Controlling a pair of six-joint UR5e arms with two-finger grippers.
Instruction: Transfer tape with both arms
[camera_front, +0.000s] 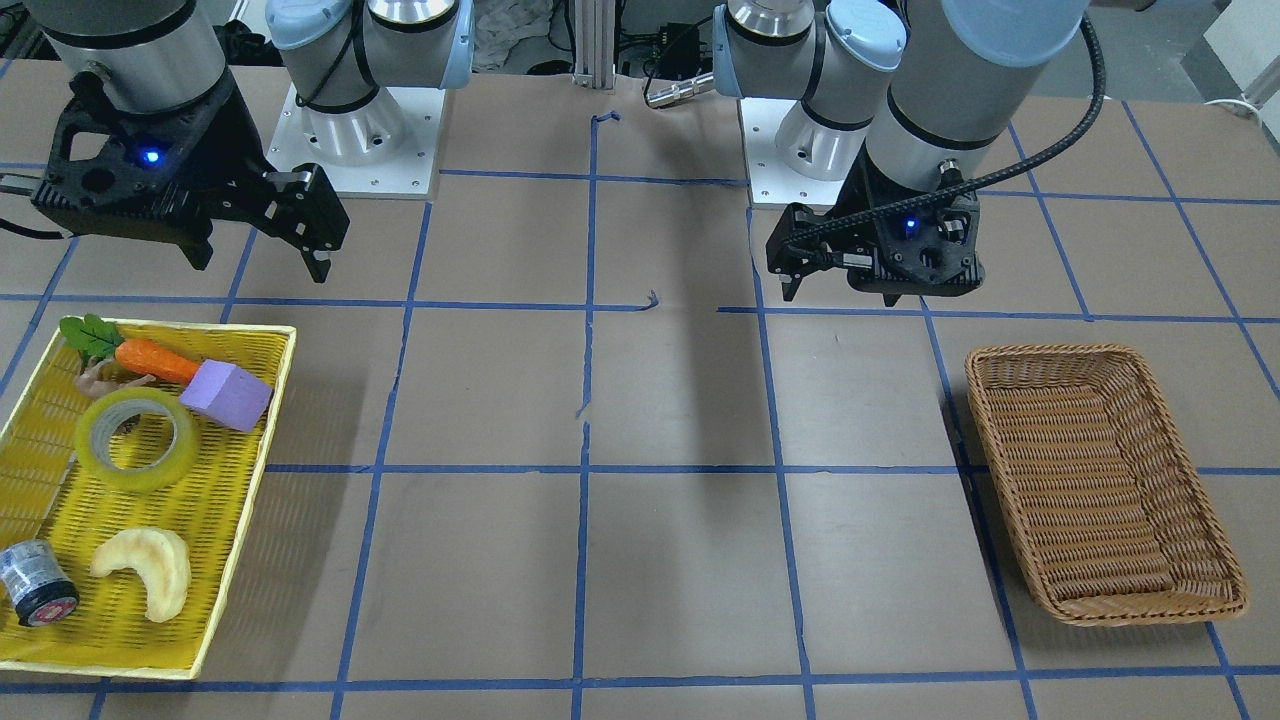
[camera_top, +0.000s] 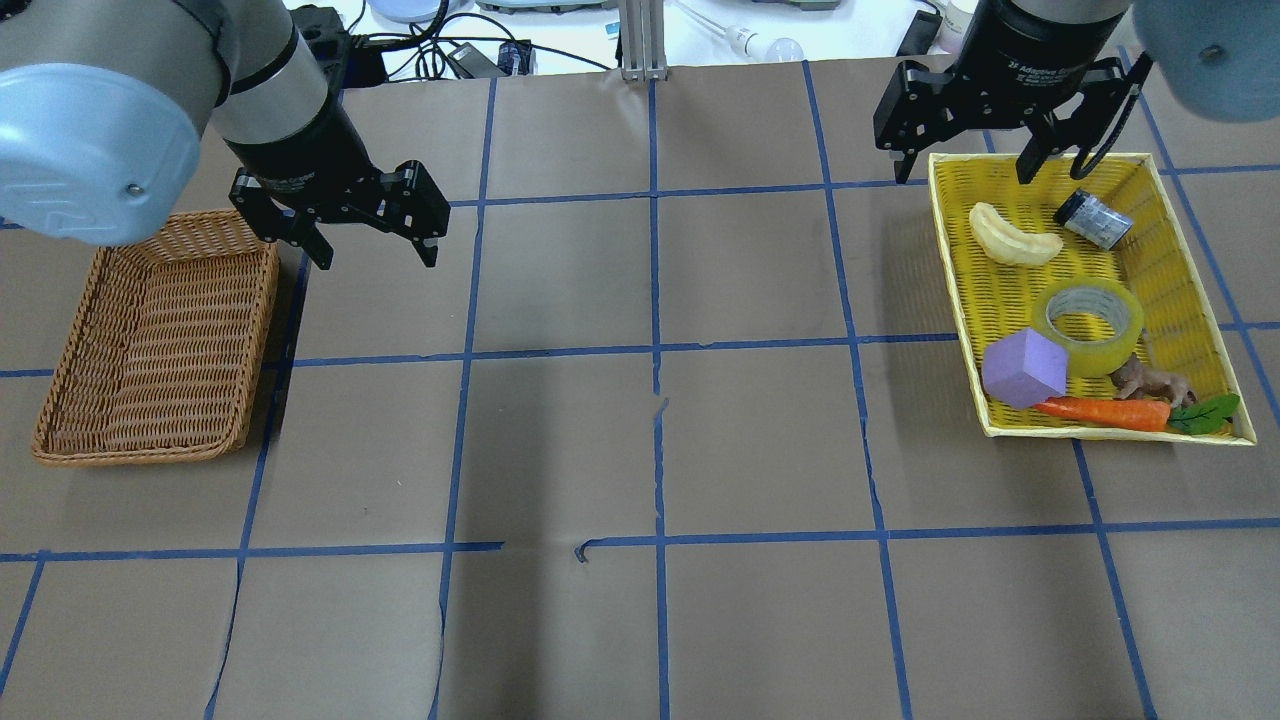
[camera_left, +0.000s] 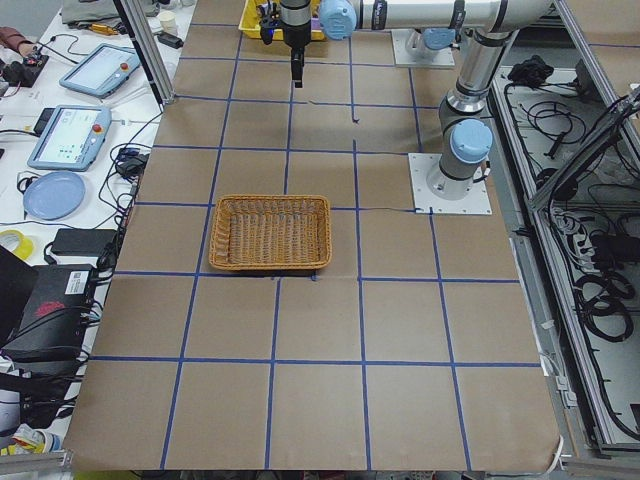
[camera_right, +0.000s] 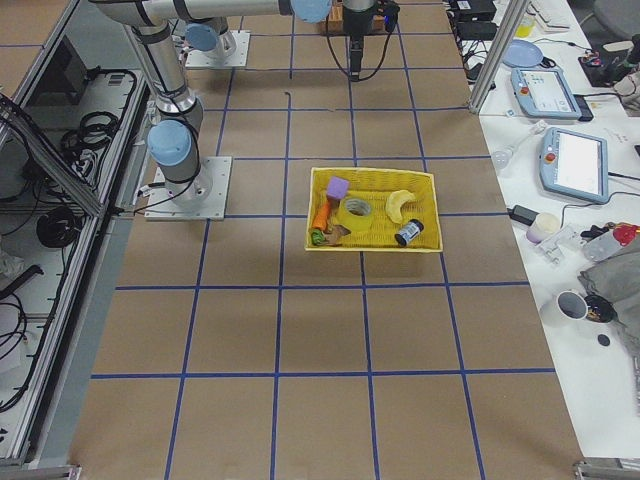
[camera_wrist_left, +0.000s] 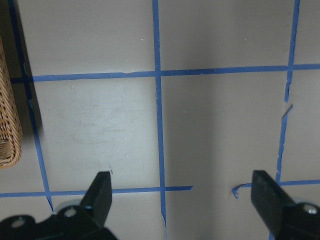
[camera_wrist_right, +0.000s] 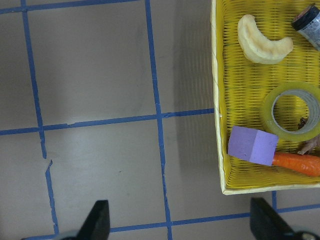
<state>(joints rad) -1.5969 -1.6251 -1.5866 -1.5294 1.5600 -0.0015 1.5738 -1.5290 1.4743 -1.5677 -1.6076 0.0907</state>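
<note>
Worktop covered in brown paper and ruled with blue tape lines (camera_top: 655, 280) into squares.

**Task object.** The tape (camera_top: 1096, 357) lies flat, hole upward, near the middle of a yellow mesh tray (camera_top: 1005, 300). The tray sits in the half of the worktop on the robot's right, nearer the operators' edge than the robot's edge. No gripper touches the tape.

**Tray contents.** A purple block (camera_top: 1024, 367) lies just beside the tape. An orange carrot with green leaves (camera_top: 1105, 411) lies along the tray's robot-side rim. A small brown figure (camera_top: 1150, 380) sits between carrot and tape; whether it touches the roll cannot be told. A pale crescent pastry (camera_top: 1013, 237) and a small grey cylinder with a dark cap (camera_top: 1092, 218) lie towards the operators' edge, apart from the tape.

**Right gripper** (camera_top: 962, 175). Fingers spread wide, holding nothing. It hangs high above the worktop. Its wrist view shows bare paper between the fingers and the tray off to one side.

**Left gripper** (camera_top: 378, 258). Fingers likewise spread, holding nothing. It hangs over bare paper just beside a brown wicker basket (camera_top: 160, 340), which lies in the half of the worktop on the robot's left. The basket's rim shows at the edge of that gripper's wrist view.
</note>
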